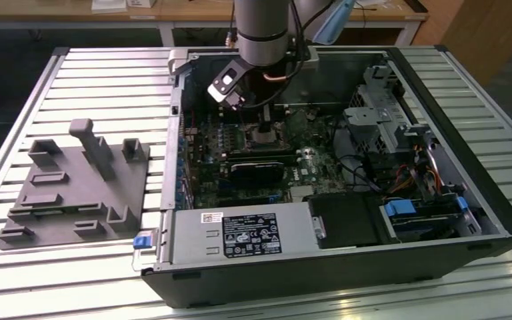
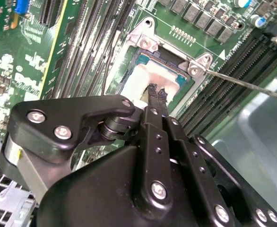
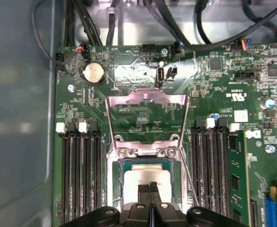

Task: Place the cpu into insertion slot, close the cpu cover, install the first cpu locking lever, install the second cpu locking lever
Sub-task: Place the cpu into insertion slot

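- Closest to the lens in the second wrist view, the gripper (image 2: 156, 92) is seen as a black linkage body. Its two fingers are pressed together at the tips, and nothing is held between them.
- The closed tips are set at the top face of the cpu (image 2: 137, 80); whether contact is made cannot be told.
- In the first wrist view, the cpu (image 3: 138, 177) is seen lying flat inside the insertion slot (image 3: 116, 184), with its dull silvery top framed by the metal surround. The gripper (image 3: 150, 189) is placed over one edge of it.
- The cpu cover (image 3: 145, 96) is swung open and laid back from the slot on its hinge; green board is seen through its square window.
- A thin wire locking lever (image 2: 245, 84) is angled away from the socket corner and slants out over the memory slots (image 2: 223, 99). It is also seen beside the slot in the first wrist view (image 3: 189, 177).
- The socket is flanked on both sides by long black memory slots (image 3: 79, 175).
- In the exterior view, the arm (image 1: 263, 33) is lowered into an open computer case (image 1: 474, 193) laid on a slatted table (image 1: 61, 280).
- A grey fixture plate (image 1: 69, 200) is set on the exterior view's left of the case.
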Tool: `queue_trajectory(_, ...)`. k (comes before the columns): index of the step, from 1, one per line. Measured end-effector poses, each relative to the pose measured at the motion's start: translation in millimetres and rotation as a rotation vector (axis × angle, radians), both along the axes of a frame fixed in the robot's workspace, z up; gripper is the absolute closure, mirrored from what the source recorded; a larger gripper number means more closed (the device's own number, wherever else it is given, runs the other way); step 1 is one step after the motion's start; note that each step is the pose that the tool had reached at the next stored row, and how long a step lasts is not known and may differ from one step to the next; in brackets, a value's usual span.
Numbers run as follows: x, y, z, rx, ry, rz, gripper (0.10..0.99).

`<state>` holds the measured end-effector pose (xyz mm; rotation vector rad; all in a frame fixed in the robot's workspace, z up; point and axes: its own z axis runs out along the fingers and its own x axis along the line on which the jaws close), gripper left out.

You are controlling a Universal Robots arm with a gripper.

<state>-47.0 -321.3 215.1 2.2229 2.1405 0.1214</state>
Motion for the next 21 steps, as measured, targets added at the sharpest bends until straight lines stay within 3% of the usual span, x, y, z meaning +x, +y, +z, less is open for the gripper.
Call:
queue_trajectory(15, 0.0, 0.2, 34.1, 0.0, -0.013, 0.0, 0.98)
queue_trajectory(21, 0.0, 0.2, 42.1, 0.0, -0.0169, 0.0, 0.98)
